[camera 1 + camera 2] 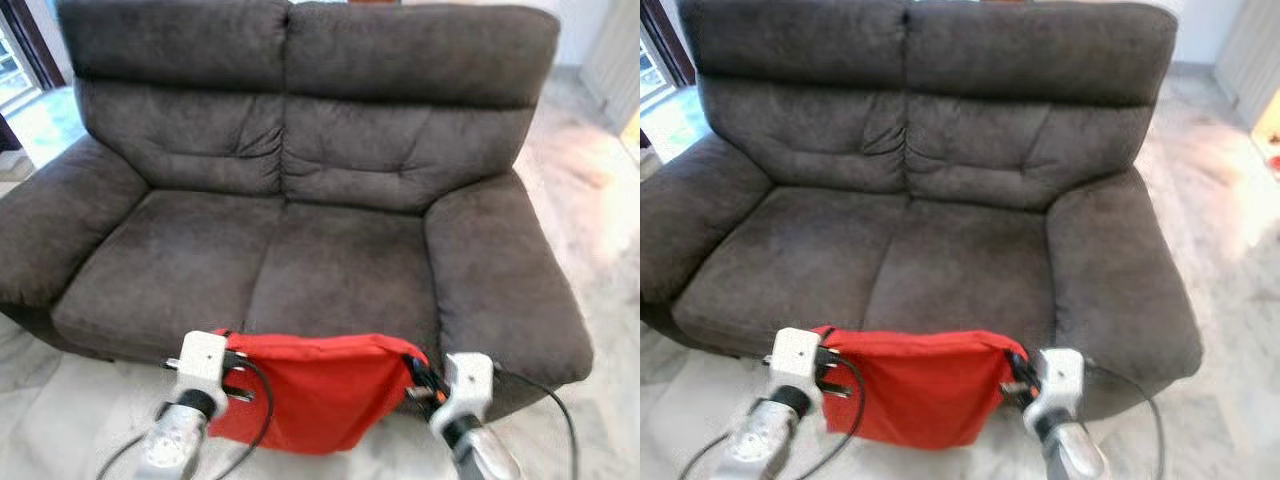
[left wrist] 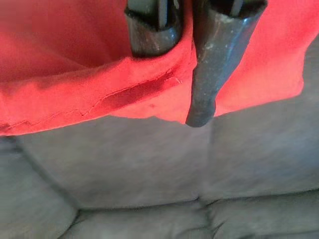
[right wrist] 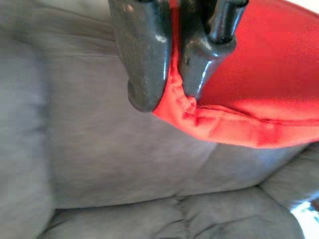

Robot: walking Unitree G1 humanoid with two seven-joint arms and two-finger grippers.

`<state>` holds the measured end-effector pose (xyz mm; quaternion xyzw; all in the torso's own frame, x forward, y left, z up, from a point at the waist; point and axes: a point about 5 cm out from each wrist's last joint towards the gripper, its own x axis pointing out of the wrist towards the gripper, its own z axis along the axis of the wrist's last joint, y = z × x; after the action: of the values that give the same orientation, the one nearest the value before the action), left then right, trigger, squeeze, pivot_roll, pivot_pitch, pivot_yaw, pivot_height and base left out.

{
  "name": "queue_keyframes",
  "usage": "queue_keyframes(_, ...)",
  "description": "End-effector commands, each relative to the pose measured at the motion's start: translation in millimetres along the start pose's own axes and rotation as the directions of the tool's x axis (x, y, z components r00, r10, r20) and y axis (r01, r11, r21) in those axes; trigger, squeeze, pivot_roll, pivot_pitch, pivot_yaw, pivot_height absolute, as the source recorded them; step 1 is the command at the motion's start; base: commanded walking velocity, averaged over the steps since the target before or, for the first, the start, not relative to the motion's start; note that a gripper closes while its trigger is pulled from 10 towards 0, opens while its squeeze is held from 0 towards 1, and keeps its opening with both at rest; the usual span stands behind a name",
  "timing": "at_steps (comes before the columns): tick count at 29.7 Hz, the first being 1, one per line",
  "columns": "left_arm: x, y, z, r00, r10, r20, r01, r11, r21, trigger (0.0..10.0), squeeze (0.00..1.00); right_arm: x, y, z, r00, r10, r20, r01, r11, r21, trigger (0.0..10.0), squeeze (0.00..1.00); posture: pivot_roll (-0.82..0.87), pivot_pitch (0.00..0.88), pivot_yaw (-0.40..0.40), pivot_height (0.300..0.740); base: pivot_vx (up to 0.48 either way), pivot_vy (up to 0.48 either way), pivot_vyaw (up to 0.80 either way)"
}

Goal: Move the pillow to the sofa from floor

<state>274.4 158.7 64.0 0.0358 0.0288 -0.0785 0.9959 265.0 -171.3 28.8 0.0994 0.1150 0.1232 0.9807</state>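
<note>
The flat red fabric pillow (image 1: 310,395) hangs low in the centre of the frame, off the pale marble floor (image 1: 60,410), stretched between the two grippers in front of the front edge of the dark grey two-seat fabric sofa (image 1: 300,250). The left gripper (image 2: 182,59) has its two black fingers closed tight on the pillow's upper seam at the lower left of the frame, and the right gripper (image 3: 167,74) pinches the opposite top corner at the lower right. This looks like the carry step, with the pillow lifted and brought up to the sofa; the next move probably calls for raising both arms together and reaching forward so the hanging lower edge clears the seat front, then letting go over the cushions. The pillow's long axis runs side to side across the frame, its broad face towards the camera, top edge up and body drooping downward
</note>
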Motion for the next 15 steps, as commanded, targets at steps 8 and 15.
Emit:
queue_keyframes(8, 0.1, 9.6, 21.1, 0.995, 0.008, 0.098, -0.011, 0.999, 0.031, 10.0, 0.0, 4.6, 3.4, 11.8, 0.998, 0.006, 0.059, -0.006, 1.0, -0.006, 10.0, 0.0, 0.01, 0.129, 0.014, 0.74, 0.0, 0.0, 0.0)
queue_keyframes(15, -1.6, 13.0, 28.6, 0.992, 0.022, 0.124, -0.027, 0.999, 0.037, 10.0, 0.0, 2.9, 4.7, 10.8, 0.998, 0.001, 0.063, -0.001, 1.0, -0.003, 10.0, 0.0, 0.0, 0.126, 0.017, 0.74, 0.0, 0.0, 0.0)
